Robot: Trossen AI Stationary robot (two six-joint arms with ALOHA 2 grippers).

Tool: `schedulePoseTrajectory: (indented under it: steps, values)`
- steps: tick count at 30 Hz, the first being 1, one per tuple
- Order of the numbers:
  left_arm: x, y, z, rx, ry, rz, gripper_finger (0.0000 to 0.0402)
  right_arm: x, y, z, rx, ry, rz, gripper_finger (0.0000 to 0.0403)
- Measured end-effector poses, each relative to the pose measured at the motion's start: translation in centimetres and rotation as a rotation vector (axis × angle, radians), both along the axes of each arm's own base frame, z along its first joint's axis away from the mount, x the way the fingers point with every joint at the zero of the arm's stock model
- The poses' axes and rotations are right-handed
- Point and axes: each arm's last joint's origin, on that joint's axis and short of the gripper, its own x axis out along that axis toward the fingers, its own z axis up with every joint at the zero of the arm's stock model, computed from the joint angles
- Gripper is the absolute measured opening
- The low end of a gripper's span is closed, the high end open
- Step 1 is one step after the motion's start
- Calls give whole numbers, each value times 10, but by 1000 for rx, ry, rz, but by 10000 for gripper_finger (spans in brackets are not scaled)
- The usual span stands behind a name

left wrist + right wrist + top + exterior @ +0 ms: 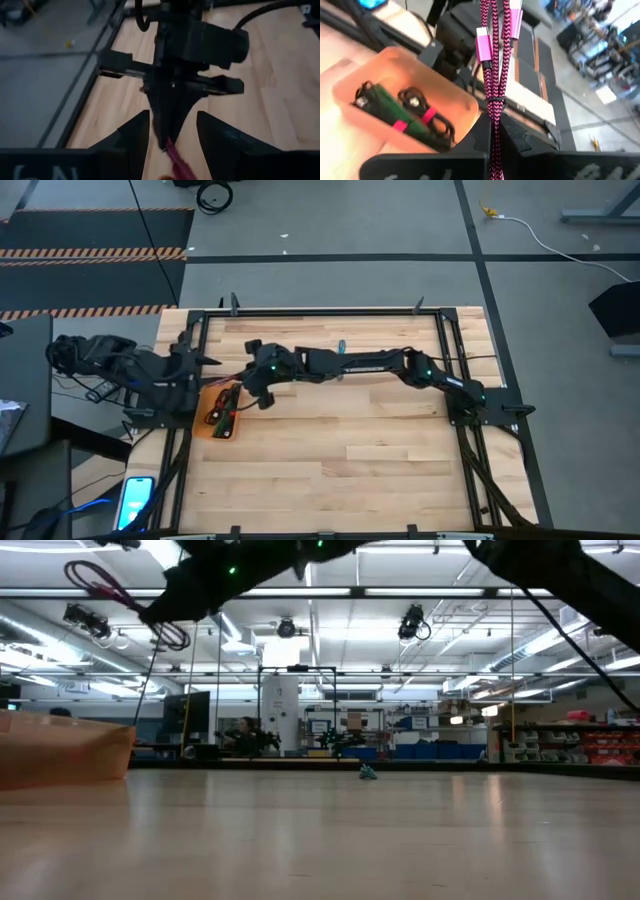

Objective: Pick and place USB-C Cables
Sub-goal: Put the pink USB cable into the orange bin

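Note:
My right gripper (495,131) is shut on the maroon braided cable (494,55) and is over the orange tray (205,423) near the table's left edge. In the tray (445,92) lie a green cable (395,112) and two black coils (427,117) with red ties. The teal-blue cable (340,346) rests on the table toward the far edge; the low view shows the same cable (368,772). My left gripper (172,142) is open beside the tray's far left side and faces the right gripper. My right gripper pinches the maroon cable's bundled strands (495,112) between its two fingers, just behind a dark tie, with the fingers running along the bundle. The cable is lifted clear above the tray. Its looped end (120,595) and pink plugs (484,45) stick out past the fingertips.
A dark metal frame (320,311) runs round the wooden table. A phone (135,500) lies off the near left corner. Bare wood (380,450) spreads across the middle and near side.

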Motion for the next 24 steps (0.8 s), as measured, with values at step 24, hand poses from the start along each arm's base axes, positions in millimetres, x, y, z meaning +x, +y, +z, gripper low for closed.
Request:
schedulePoseTrajectory:
  steps: [24]
  values:
    - [-14, 4, 7, 24, -80, -73, 172, -55, 27, 91, 17, -1, -44, 16]
